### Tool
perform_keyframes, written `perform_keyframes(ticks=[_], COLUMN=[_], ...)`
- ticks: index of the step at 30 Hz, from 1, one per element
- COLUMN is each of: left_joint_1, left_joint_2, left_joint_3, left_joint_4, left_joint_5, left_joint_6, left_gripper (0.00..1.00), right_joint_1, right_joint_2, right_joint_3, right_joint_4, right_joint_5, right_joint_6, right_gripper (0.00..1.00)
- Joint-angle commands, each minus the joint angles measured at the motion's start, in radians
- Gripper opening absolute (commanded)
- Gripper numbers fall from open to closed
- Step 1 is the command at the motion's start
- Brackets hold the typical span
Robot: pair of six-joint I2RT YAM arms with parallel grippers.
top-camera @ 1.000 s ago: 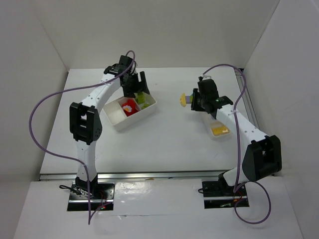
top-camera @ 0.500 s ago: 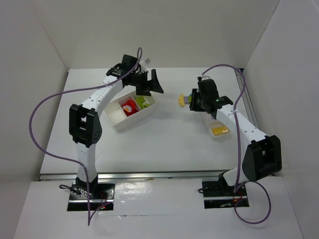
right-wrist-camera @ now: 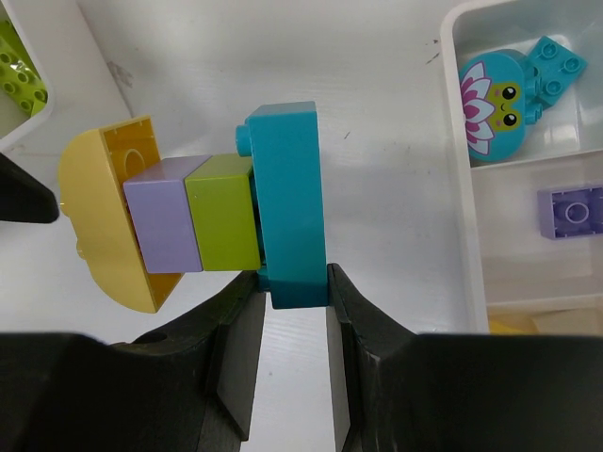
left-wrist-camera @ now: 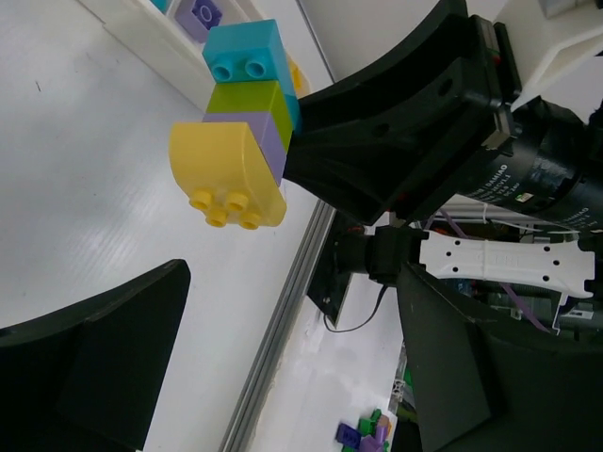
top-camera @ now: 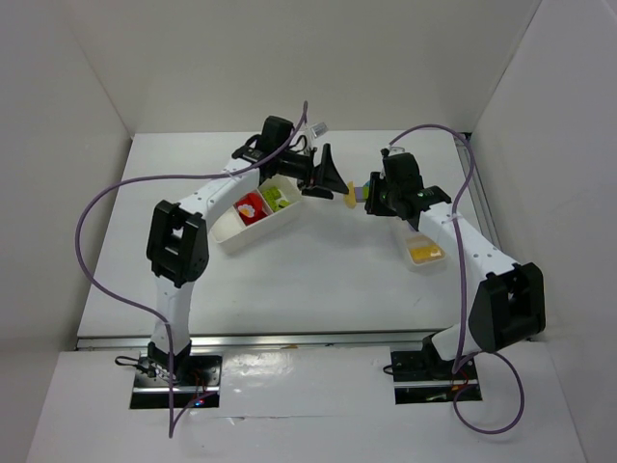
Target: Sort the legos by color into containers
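My right gripper (top-camera: 372,198) (right-wrist-camera: 294,282) is shut on the cyan end of a stacked lego piece held above the table. The stack runs cyan (right-wrist-camera: 287,202), lime green (right-wrist-camera: 221,212), purple (right-wrist-camera: 160,226), yellow (right-wrist-camera: 104,217), and its yellow end (top-camera: 353,191) points left. My left gripper (top-camera: 335,183) (left-wrist-camera: 283,377) is open, its jaws wide apart just short of the yellow end (left-wrist-camera: 226,174), not touching it. The wide tray (top-camera: 229,236) holds red (top-camera: 249,206) and green (top-camera: 278,198) bricks. The narrow tray (top-camera: 413,262) (right-wrist-camera: 462,188) holds cyan pieces (right-wrist-camera: 504,89), a purple brick (right-wrist-camera: 572,209) and yellow pieces (top-camera: 424,253).
White walls enclose the table at the back and on both sides. A metal rail (top-camera: 251,340) runs along the near edge. Purple cables loop over both arms. A few purple and green bricks (left-wrist-camera: 363,435) show far off in the left wrist view.
My left arm has swung right from over the wide tray to the stack held by my right gripper, its jaws open. The right gripper and stack have barely moved.
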State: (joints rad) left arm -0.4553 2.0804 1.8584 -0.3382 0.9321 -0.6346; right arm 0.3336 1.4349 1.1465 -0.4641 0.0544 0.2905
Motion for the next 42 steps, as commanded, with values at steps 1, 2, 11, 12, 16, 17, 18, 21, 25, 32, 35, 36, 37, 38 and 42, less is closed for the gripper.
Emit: perform_keyframes(ticks=[1, 2, 11, 12, 16, 17, 18, 21, 25, 32, 35, 36, 37, 38, 42], left_joint_1=[-0.011, -0.02, -0.029, -0.029, -0.04, -0.04, -0.04, -0.04, -0.04, -0.04, -0.04, -0.04, -0.04, -0.04, -0.04], left_joint_2=[0.018, 0.029, 0.047, 0.047, 0.072, 0.082, 0.083, 0.095, 0.115, 0.115, 0.125, 0.125, 0.125, 0.125, 0.081], left_joint_3=[0.048, 0.048, 0.076, 0.076, 0.096, 0.096, 0.096, 0.096, 0.105, 0.084, 0.084, 0.072, 0.071, 0.061, 0.007], left_joint_4=[-0.004, -0.004, -0.015, -0.015, -0.015, -0.015, -0.004, 0.005, 0.031, 0.183, 0.222, 0.234, 0.234, 0.211, 0.09], left_joint_5=[0.018, 0.008, 0.008, 0.008, 0.017, 0.017, 0.017, 0.007, 0.007, 0.066, 0.077, 0.086, 0.086, 0.074, 0.004], left_joint_6=[0.021, 0.032, 0.032, 0.032, 0.023, 0.023, 0.023, 0.013, -0.011, -0.144, -0.178, -0.178, -0.178, -0.166, -0.071], left_gripper=[1.0, 1.0, 0.9, 0.88, 0.88, 0.87, 0.87, 0.87, 0.8, 0.46, 0.16, 0.11, 0.05, 0.0, 0.0], right_joint_1=[0.007, 0.007, 0.007, 0.007, 0.007, 0.007, 0.007, 0.007, 0.007, 0.007, 0.007, 0.007, 0.007, 0.007, -0.014], right_joint_2=[-0.044, -0.044, -0.044, -0.044, -0.044, -0.044, -0.044, -0.044, -0.053, -0.053, -0.053, -0.053, -0.053, -0.053, -0.053], right_joint_3=[0.045, 0.045, 0.045, 0.045, 0.054, 0.055, 0.055, 0.055, 0.055, 0.055, 0.045, 0.045, 0.045, 0.045, 0.054], right_joint_4=[0.033, 0.033, 0.033, 0.033, 0.042, 0.042, 0.042, 0.042, 0.042, 0.042, 0.042, 0.042, 0.033, 0.033, -0.001], right_joint_5=[-0.005, -0.005, -0.014, -0.014, -0.014, -0.014, -0.014, -0.014, -0.014, -0.014, -0.014, -0.005, 0.011, 0.025, 0.055], right_joint_6=[-0.011, -0.011, -0.011, -0.011, -0.011, -0.011, -0.011, -0.011, -0.011, -0.011, -0.011, -0.011, -0.011, -0.011, -0.021], right_gripper=[0.0, 0.0, 0.0, 0.0, 0.0, 0.0, 0.0, 0.0, 0.0, 0.0, 0.0, 0.0, 0.0, 0.0, 0.0])
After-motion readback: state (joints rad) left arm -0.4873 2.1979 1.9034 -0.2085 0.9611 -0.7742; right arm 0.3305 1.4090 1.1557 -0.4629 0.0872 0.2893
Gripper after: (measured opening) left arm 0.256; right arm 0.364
